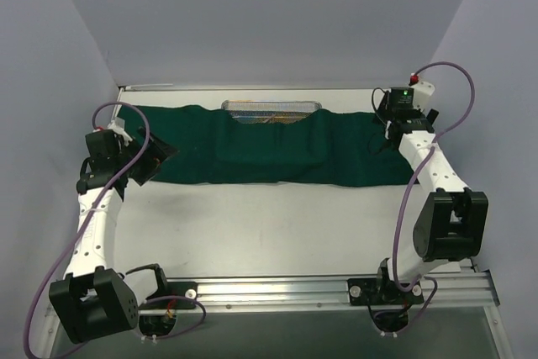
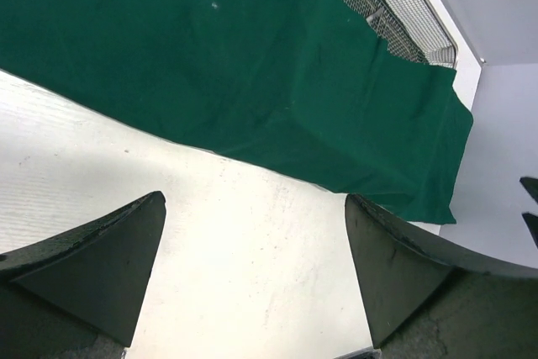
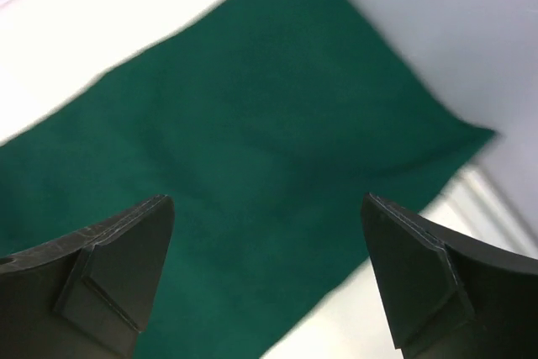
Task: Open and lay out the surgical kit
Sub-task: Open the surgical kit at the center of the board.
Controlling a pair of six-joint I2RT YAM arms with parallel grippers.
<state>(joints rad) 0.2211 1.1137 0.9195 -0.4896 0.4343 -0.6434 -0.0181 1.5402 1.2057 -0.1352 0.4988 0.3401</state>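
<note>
Both sets of jaws apart, empty | drape [image 1: 252,153] spread wide, hiding most of tray [image 1: 273,108] (only far rim shows)

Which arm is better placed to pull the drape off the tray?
Probably left: the left gripper is open by the near edge of the drape, with the tray in its wrist view. The right gripper hovers over the right end.

No legible text, labels, brands, numbers or signs in any view.
</note>
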